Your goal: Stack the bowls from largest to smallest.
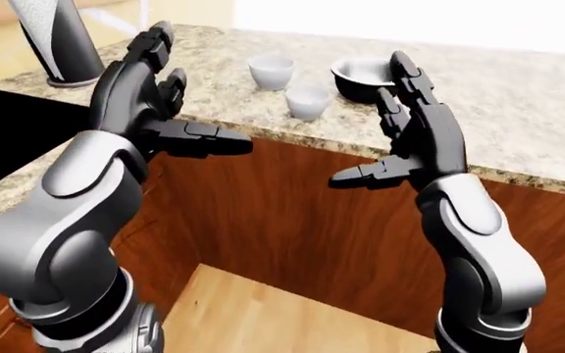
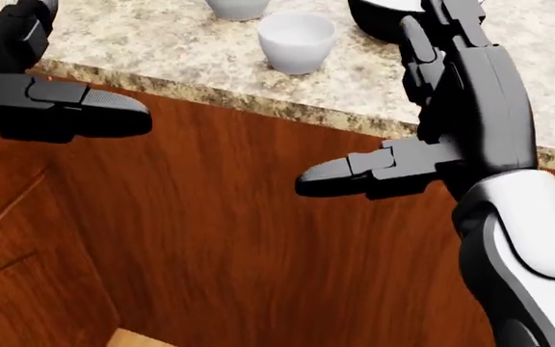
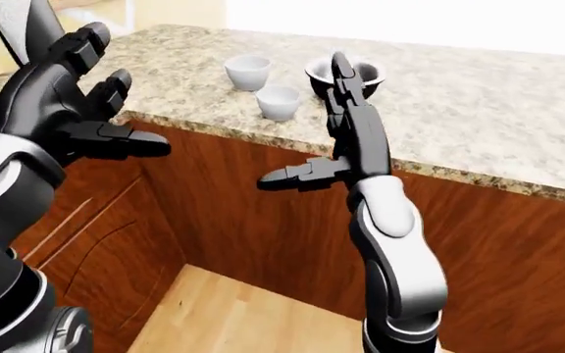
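Observation:
Three bowls stand on the granite counter near its edge: a white bowl, a smaller white bowl closer to the edge, and a larger black bowl with a white inside to their right. My left hand is open and empty, raised to the left of the bowls, above counter height in front of the edge. My right hand is open and empty, fingers pointing up, thumb out to the left. In the left-eye view it overlaps the black bowl's right side. Neither hand touches a bowl.
A tall black-and-white cone-shaped object stands on the counter at the upper left. A flat black surface is set into the counter at the left. Brown wooden cabinet fronts lie below the counter, with light wood floor beneath.

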Robot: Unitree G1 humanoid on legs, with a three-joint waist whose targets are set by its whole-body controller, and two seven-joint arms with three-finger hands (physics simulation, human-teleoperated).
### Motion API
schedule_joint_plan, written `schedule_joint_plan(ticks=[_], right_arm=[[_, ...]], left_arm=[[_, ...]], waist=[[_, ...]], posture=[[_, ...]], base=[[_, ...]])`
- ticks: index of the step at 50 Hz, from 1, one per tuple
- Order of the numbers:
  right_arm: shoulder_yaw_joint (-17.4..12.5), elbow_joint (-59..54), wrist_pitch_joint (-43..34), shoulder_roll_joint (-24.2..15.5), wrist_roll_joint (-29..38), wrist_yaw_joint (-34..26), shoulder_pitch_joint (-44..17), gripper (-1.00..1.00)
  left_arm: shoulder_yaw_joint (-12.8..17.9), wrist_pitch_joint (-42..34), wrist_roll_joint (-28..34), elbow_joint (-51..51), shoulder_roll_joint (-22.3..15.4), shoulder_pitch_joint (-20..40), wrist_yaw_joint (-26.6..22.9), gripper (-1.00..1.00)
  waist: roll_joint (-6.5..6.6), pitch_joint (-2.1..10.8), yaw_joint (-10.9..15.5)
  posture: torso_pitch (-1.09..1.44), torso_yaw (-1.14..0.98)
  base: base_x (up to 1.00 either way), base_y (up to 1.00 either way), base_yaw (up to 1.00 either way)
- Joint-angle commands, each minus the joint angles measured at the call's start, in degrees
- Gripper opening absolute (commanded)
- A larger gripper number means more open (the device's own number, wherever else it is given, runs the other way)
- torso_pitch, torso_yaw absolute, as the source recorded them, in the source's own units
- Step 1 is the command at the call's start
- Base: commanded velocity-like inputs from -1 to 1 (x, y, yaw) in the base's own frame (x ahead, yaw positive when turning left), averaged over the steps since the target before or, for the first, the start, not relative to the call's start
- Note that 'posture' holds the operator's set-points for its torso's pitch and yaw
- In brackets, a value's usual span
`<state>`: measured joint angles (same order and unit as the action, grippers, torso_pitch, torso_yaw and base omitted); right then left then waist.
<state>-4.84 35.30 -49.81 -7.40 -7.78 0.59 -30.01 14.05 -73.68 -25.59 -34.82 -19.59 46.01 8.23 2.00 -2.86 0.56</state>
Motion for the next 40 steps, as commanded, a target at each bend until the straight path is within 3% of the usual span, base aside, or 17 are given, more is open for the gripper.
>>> schedule_joint_plan(ticks=[1,7,9,10,11,12,14,16,18,24,25,26,27,28,33,35,40], right_arm=[[-1.1,1.5,2.5,-0.5,0.6,0.7,-1.3,1.0],[-2.1,2.4,2.5,-1.0,-0.2,0.6,-0.7,1.0],[-2.8,2.1,2.2,-1.5,-0.4,1.1,-1.1,1.0],[-2.9,2.5,1.7,-1.6,-0.7,1.3,-1.3,1.0],[-2.9,2.9,1.4,-1.7,-1.0,1.4,-1.5,1.0],[-3.1,3.1,1.2,-1.8,-1.2,1.6,-1.8,1.0],[-3.9,3.7,0.3,-2.3,-1.6,2.5,-2.3,1.0],[-4.0,5.0,-1.5,-2.7,-2.1,3.3,-2.8,1.0],[-3.9,6.2,-2.6,-3.2,-2.1,3.8,-3.6,1.0],[-5.1,9.2,-6.4,-3.7,-4.1,5.8,-6.3,1.0],[-5.4,9.1,-6.7,-3.7,-4.6,6.3,-6.5,1.0],[-5.6,9.4,-6.9,-3.7,-5.0,6.7,-6.7,1.0],[-5.6,9.4,-6.8,-3.9,-5.2,7.0,-6.8,1.0],[-5.7,9.4,-6.9,-4.0,-5.6,7.3,-6.8,1.0],[-7.2,9.6,-7.2,-4.3,-8.6,9.4,-7.4,1.0],[-7.2,9.3,-6.7,-4.6,-9.5,9.9,-7.3,1.0],[-8.9,10.0,-8.4,-6.5,-12.8,11.7,-8.5,1.0]], left_arm=[[0.1,1.5,-1.0,-1.6,-0.2,2.4,0.0,1.0],[-0.6,1.4,-1.8,-1.1,0.8,2.8,1.1,1.0],[-1.0,1.9,-1.6,-0.3,0.3,2.7,0.9,1.0],[-0.8,1.5,-1.7,-0.3,0.3,3.1,1.0,1.0],[-0.4,0.8,-2.0,-0.6,0.3,3.7,1.1,1.0],[-0.1,0.5,-2.2,-0.4,0.0,4.1,1.0,1.0],[0.0,0.5,-2.3,-0.2,-0.6,4.1,0.9,1.0],[0.5,-0.3,-2.9,-0.5,-0.7,4.8,1.1,1.0],[1.2,-1.2,-3.7,-1.0,-1.1,5.4,1.4,1.0],[3.0,-3.4,-6.9,-1.4,-2.5,7.5,2.9,1.0],[3.1,-3.4,-7.4,-1.5,-2.7,7.6,3.2,1.0],[3.2,-3.5,-7.9,-1.5,-2.8,7.6,3.5,1.0],[3.2,-3.3,-8.3,-1.4,-3.0,7.6,3.7,1.0],[3.3,-3.2,-8.7,-1.4,-3.1,7.6,3.9,1.0],[3.4,-2.8,-10.8,-1.1,-4.1,7.7,5.3,1.0],[3.4,-2.7,-11.4,-0.8,-4.5,8.0,5.6,1.0],[3.5,-4.3,-13.2,-1.5,-5.8,9.1,6.4,1.0]], waist=[[0.31,0.84,-0.1],[-2.37,1.31,1.3],[-4.77,1.7,1.5],[-6.99,2.76,1.1],[-4.67,1.29,0.7],[-5.99,0.51,1.4],[-5.8,-0.03,0.5],[-5.53,0.48,0.5],[-4.57,-0.17,0.2],[0.33,2.2,1.2],[1.04,3.4,0.7],[0.22,2.34,1.1],[1.91,1.84,0.9],[2.29,1.9,0.9],[0.63,0.31,0.2],[0.31,1.85,-0.3],[-1.05,2.68,-0.3]], posture=[[0.0,0.0],[0.0,0.0],[0.0,0.0],[0.0,0.0],[0.0,0.0],[0.0,0.0],[0.0,0.0],[0.0,0.0],[0.0,0.0],[0.0,0.0],[0.0,0.0],[0.0,0.0],[0.0,0.0],[0.0,0.0],[0.0,0.0],[0.0,0.0],[0.0,0.0]], base=[[0.58,0.0,0.0],[0.59,0.0,0.0],[0.55,0.0,0.0],[0.49,0.0,0.0],[0.48,0.0,0.0],[0.48,0.0,0.0],[0.18,0.0,0.0],[0.01,0.0,0.0],[0.04,0.02,0.0],[0.07,0.26,0.0],[0.08,0.12,0.0],[0.08,0.0,0.0],[0.09,0.0,0.0],[0.08,0.0,0.0],[0.0,0.0,0.0],[0.0,0.0,-0.45],[0.0,0.0,-0.56]])
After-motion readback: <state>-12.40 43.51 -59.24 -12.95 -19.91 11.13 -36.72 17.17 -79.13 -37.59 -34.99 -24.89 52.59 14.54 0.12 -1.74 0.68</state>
